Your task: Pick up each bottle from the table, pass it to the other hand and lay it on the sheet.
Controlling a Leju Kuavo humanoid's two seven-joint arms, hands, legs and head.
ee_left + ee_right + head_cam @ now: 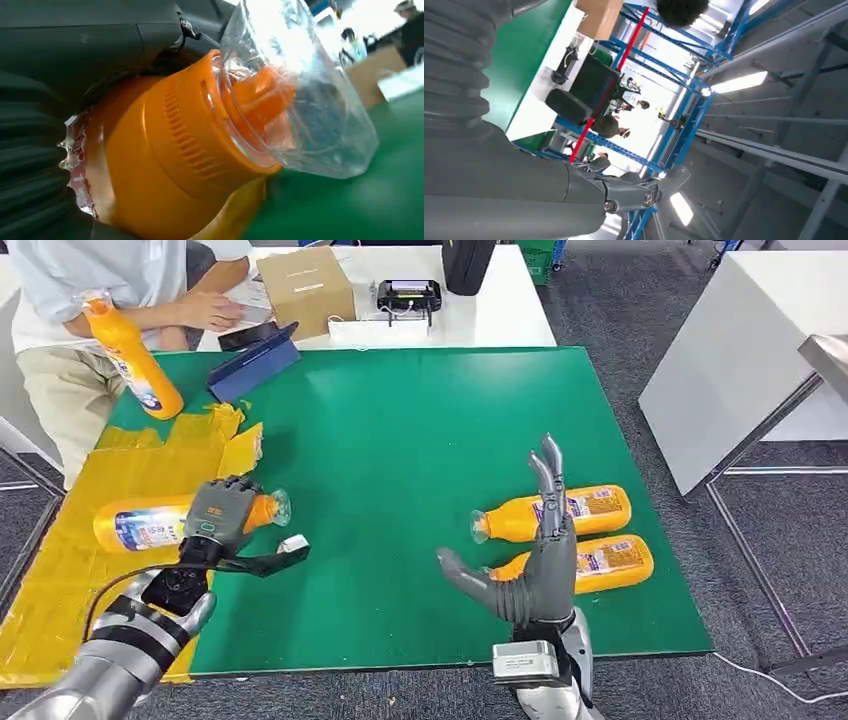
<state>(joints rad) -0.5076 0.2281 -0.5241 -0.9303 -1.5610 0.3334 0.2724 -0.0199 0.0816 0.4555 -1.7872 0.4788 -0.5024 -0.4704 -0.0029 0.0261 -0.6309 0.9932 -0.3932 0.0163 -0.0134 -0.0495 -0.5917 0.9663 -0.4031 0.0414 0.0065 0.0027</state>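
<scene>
Green mat (400, 440) covers the low table, and a yellow sheet (60, 570) lies over its left part, with crumpled edges near the far corner. In the air above this sheet is an orange bottle (140, 525) on its side, with a blue and white label and a clear cap pointing to the right. The left hand (222, 512) is over the neck end of this bottle, its fingers curled on it, so it holds the bottle. In the left wrist view the ribbed orange collar and the clear cap (300, 95) are very near to the camera, and the bottle is held above the yellow sheet at the border with the green mat.

The right hand (535, 575) stands upright above the mat with the fingers spread and straight, and it holds nothing. Just behind it two more orange bottles lie on their sides on the green mat, the farther one (580, 512) and the nearer one (610, 562), close and parallel, caps to the left.

At the far left a person sits, and another orange bottle (130, 355) stands on the table corner. A dark blue tablet case (255, 362) lies on the mat's far edge. Behind it on a white table stand a cardboard box (305, 288) and a small black device (408, 295).
</scene>
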